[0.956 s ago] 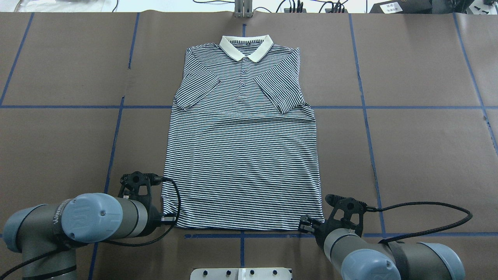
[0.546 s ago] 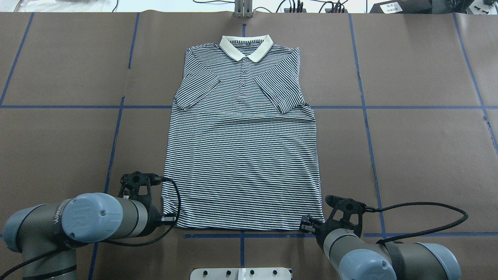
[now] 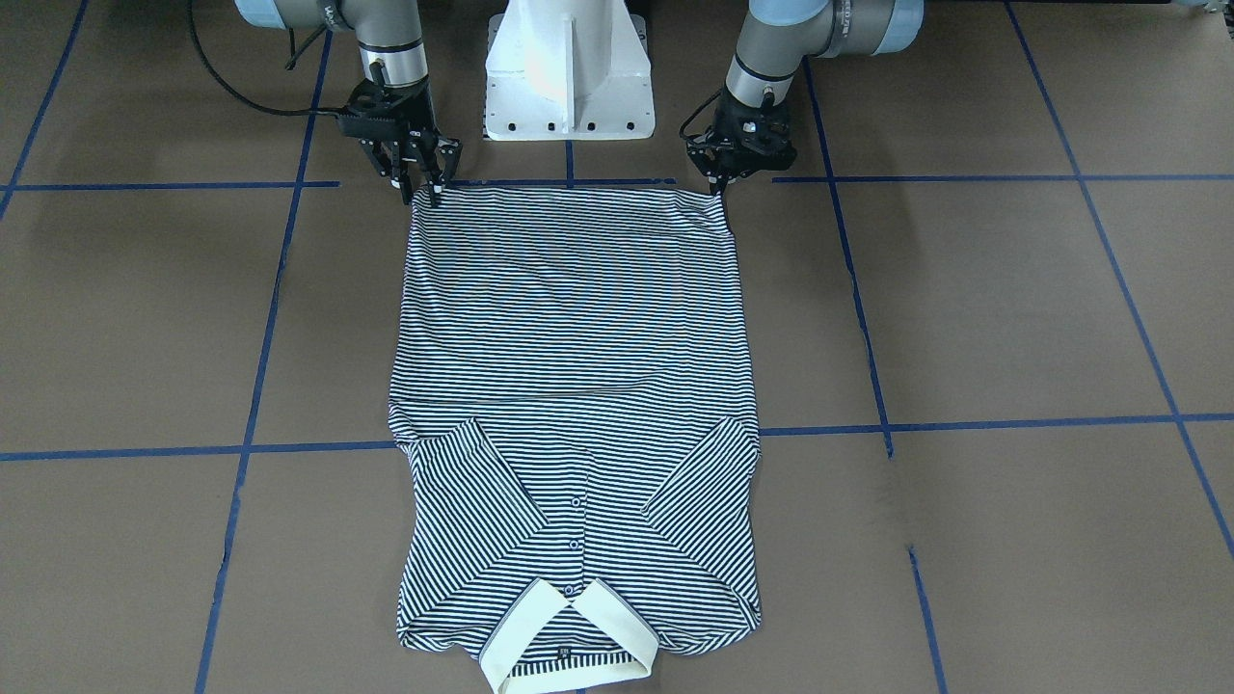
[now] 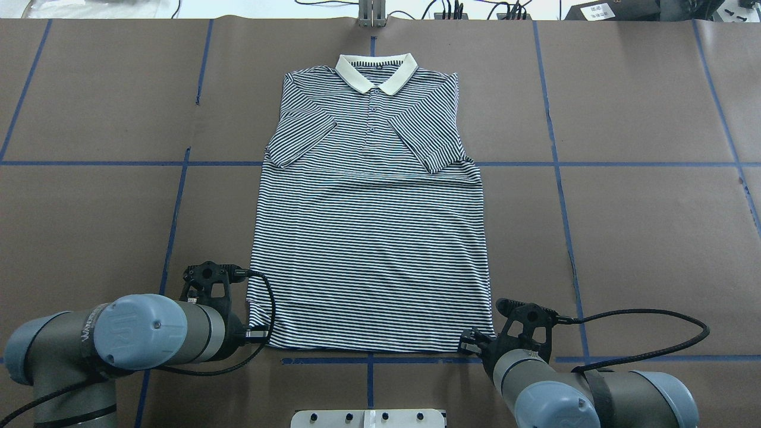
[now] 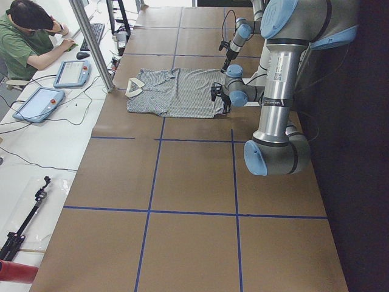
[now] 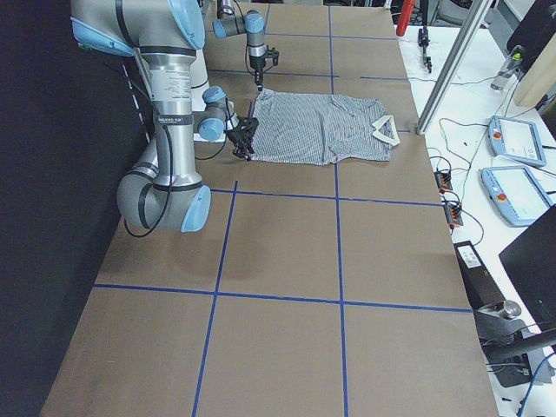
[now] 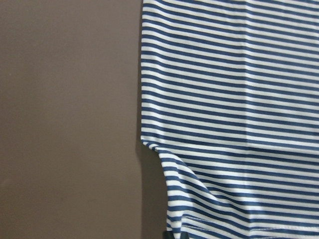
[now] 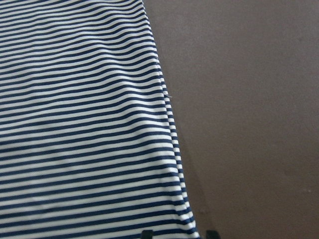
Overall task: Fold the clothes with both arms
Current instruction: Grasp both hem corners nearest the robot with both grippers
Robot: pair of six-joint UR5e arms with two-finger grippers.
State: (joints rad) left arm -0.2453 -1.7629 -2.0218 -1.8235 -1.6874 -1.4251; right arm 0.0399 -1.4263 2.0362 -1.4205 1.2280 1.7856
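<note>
From the front, the polo shirt [image 3: 569, 318] lies flat on the table [image 3: 1012, 308], with both sleeves [image 3: 482, 501] folded in over the chest. The left gripper [image 3: 721, 188] looks pinched tight on one bottom corner. The right gripper [image 3: 427, 193] waits at the other corner, fingers apart. From above, the bottom edge is not lifted yet. The right wrist view shows its fingertips [image 8: 146, 234] on either side of the hem. I think the big fold up to the collar [image 3: 617, 627] is still left.

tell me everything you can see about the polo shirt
The polo shirt is knit with navy-and-white stripes, a cream collar and buttoned placket. It lies flat, front up, on the brown table, sleeves folded inward, collar away from the robot. The left gripper pinches one hem corner; the right gripper straddles the other, open.
</note>
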